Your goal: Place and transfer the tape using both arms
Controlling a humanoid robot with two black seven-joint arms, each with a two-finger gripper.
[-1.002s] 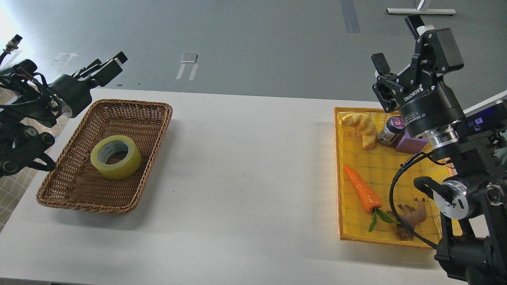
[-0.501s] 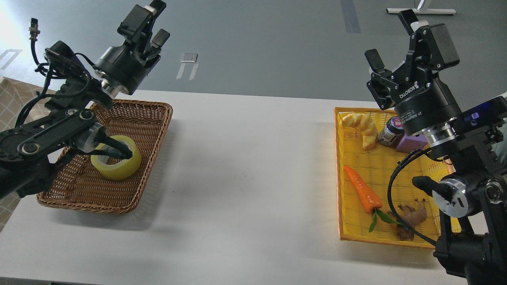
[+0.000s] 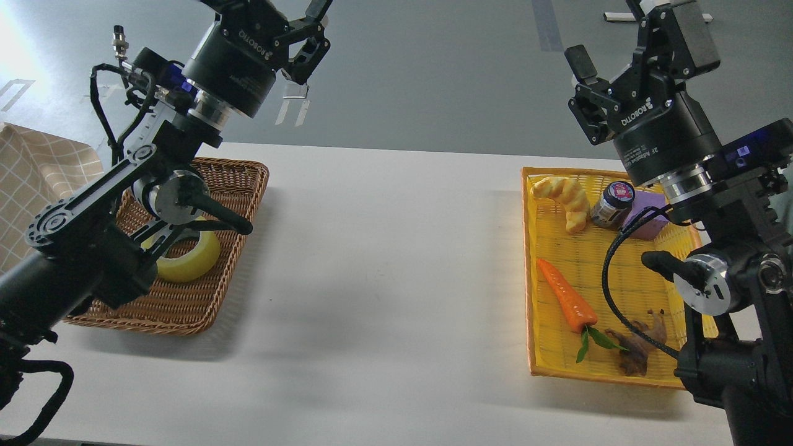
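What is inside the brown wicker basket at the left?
A roll of yellow tape lies in the basket. The left arm covers part of the roll and the basket's left side, so that part stays hidden.

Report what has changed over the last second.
The left arm swung in and up over the wicker basket; its left gripper is raised, open and empty. The right gripper rose slightly, open. The tape lies unmoved in the basket; the yellow tray and its contents are unchanged.

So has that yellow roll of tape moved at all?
No. The yellow tape roll sits at the same spot in the brown wicker basket; only the arm now partly covers it.
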